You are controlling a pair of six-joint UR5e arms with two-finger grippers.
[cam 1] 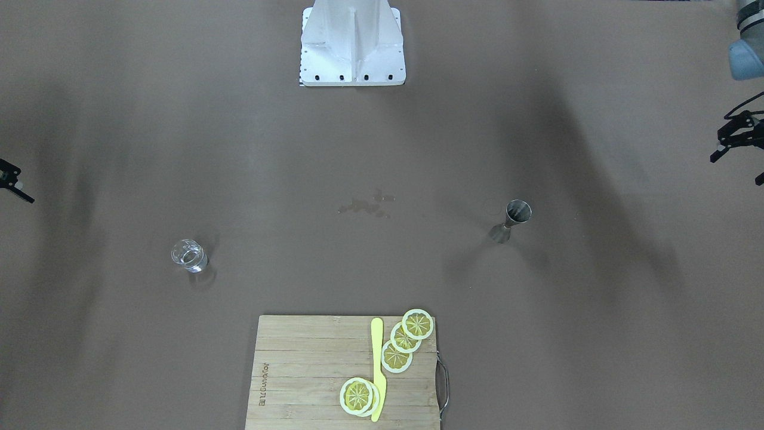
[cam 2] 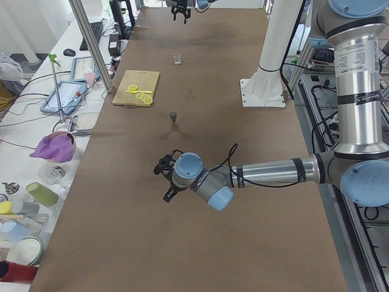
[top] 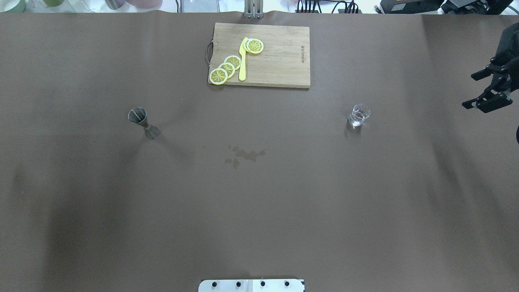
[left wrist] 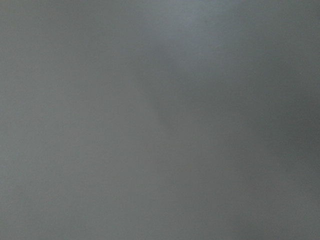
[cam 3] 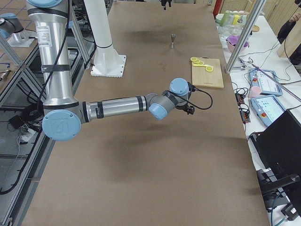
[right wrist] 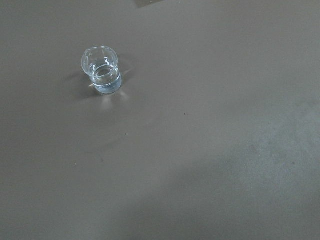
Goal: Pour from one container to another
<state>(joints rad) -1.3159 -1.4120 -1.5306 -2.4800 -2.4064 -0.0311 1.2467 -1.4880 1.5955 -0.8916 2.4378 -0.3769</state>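
Both arms are on the move out at the table ends, holding nothing. The right gripper (top: 470,90) is spread, the glass (top: 359,114) upright well inboard of it. The left gripper (cam 1: 735,164) looks spread too, and the jigger (top: 142,123) stands well inboard of it, mouth up, presumably to receive the pour.

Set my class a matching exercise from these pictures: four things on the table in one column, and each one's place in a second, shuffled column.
Things:
1 clear glass
2 jigger
3 yellow knife
4 wet spots

Places:
a lying on the cutting board
b middle of the table
c standing on the robot's right side
d standing on the robot's left side

Pairs: 1-c, 2-d, 3-a, 4-b
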